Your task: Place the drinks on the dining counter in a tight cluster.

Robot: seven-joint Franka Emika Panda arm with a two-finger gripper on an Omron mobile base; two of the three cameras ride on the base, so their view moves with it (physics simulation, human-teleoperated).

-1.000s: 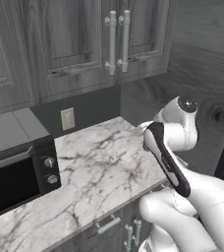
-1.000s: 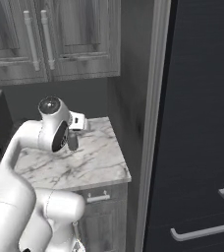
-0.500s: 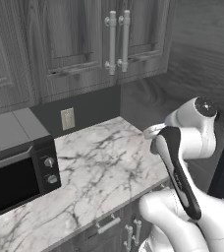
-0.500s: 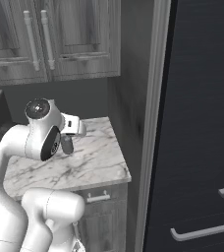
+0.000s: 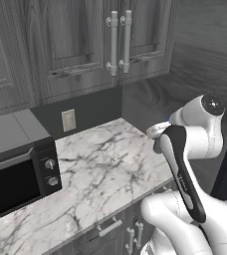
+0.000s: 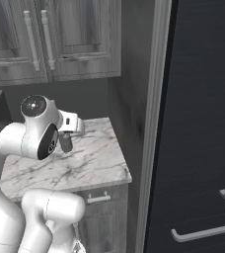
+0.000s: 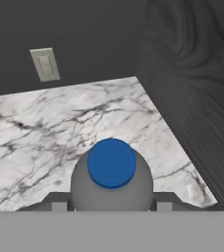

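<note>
My gripper (image 7: pixel 111 205) is shut on a small grey bottle (image 7: pixel 111 184) with a blue cap, seen from above in the hand view, with a finger on each side of its body. In the right base view the bottle (image 6: pixel 65 143) hangs under the white hand, just above the right end of a marble counter (image 6: pixel 90 160). In the left base view the bottle (image 5: pixel 158 145) peeks out beside the forearm. The dining counter is out of view.
A black microwave (image 5: pixel 16 179) stands at the counter's left end. Dark wood cabinets (image 5: pixel 85 45) hang above, and a wall socket (image 7: pixel 45 64) is behind. A dark wood side panel (image 7: pixel 197 98) closes the counter's right end. A tall dark fridge (image 6: pixel 203 128) stands to the right.
The arm's elbow has swung towards the right of the left base view. The hand with the bottle has stayed over the counter's right end.
</note>
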